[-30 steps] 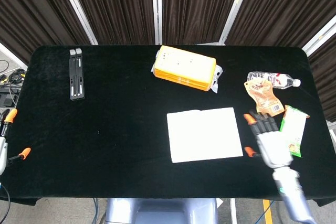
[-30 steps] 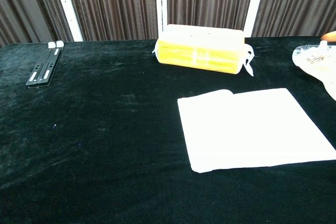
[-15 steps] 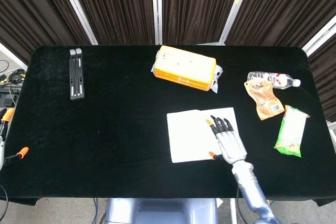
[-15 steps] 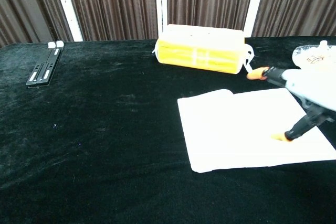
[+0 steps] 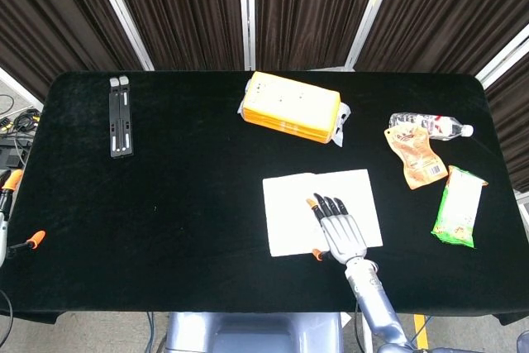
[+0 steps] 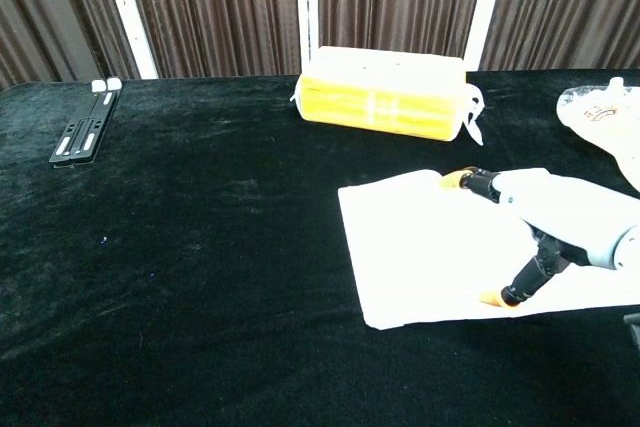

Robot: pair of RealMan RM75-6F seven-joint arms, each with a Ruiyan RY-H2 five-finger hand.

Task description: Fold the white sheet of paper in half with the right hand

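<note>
The white sheet of paper [image 5: 289, 204] lies flat on the black table, right of centre; in the chest view the paper [image 6: 420, 247] has a slight bump near the middle of its far edge. My right hand [image 5: 337, 231] hovers over the sheet's middle, palm down, fingers stretched toward the far edge and thumb out near the front edge. The chest view shows the right hand [image 6: 555, 212] just above the paper with nothing in it. Only the orange-tipped fingertips [image 5: 35, 240] of my left hand peek in at the left edge, off the table.
A yellow package [image 5: 291, 107] lies behind the paper. At the right side are a water bottle [image 5: 430, 125], a brown pouch [image 5: 417, 156] and a green snack bag [image 5: 459, 207]. A black folded stand [image 5: 120, 115] lies at the far left.
My right hand has swept left from beside the paper's right edge to over the middle of the sheet. The paper has not moved.
</note>
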